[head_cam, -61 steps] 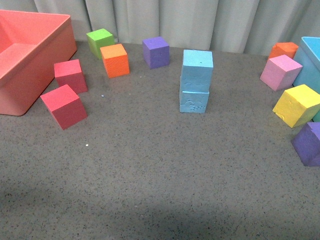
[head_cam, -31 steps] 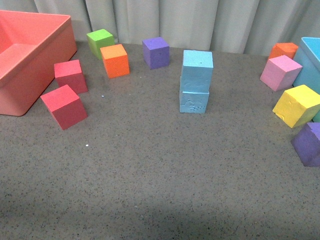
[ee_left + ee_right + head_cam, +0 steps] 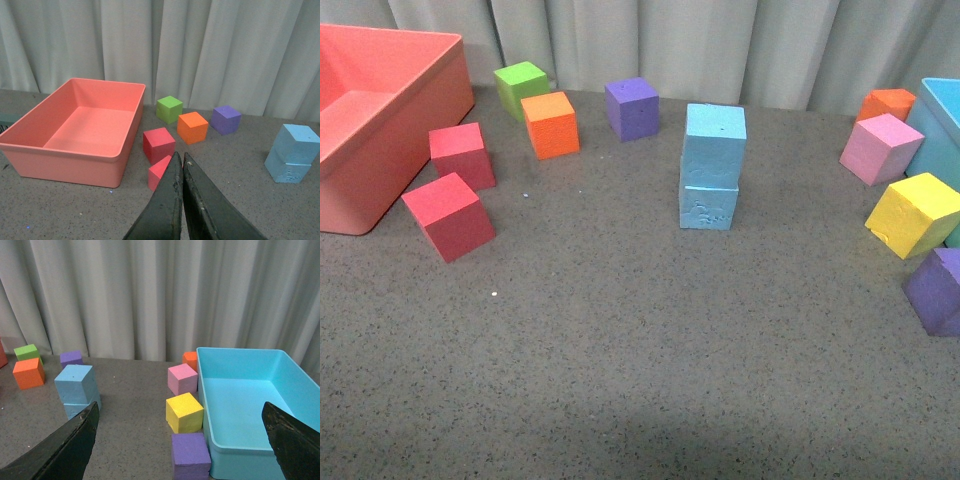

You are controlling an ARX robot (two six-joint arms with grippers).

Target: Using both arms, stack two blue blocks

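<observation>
So the two blue blocks are stacked: the smooth top block [image 3: 715, 144] sits on the dented bottom block [image 3: 709, 206], a bit toward the far side of the table [image 3: 620, 380], roughly in the middle. The top one is twisted slightly and overhangs a little, but it's resting flat.

Compared with a second ago, basically nothing on the table has moved; the stack looks the same, only the view has shifted a hair. Neither arm shows in the front view. To me that says the stacking is done and the arms are pulled back, with the tower standing by itself.

The left gripper [image 3: 181, 165] has its fingers pressed together with nothing between them, hanging over the near-left area by the red blocks [image 3: 158, 144] and the pink bin [image 3: 75, 155]. The right gripper [image 3: 180, 440] is spread wide, one finger at each edge of its wrist view, holding nothing, sitting near the light blue bin [image 3: 240, 452] with the yellow block [image 3: 184, 412] and a purple block [image 3: 190, 455] just beside it.

Only risk I see is that slight overhang.
</observation>
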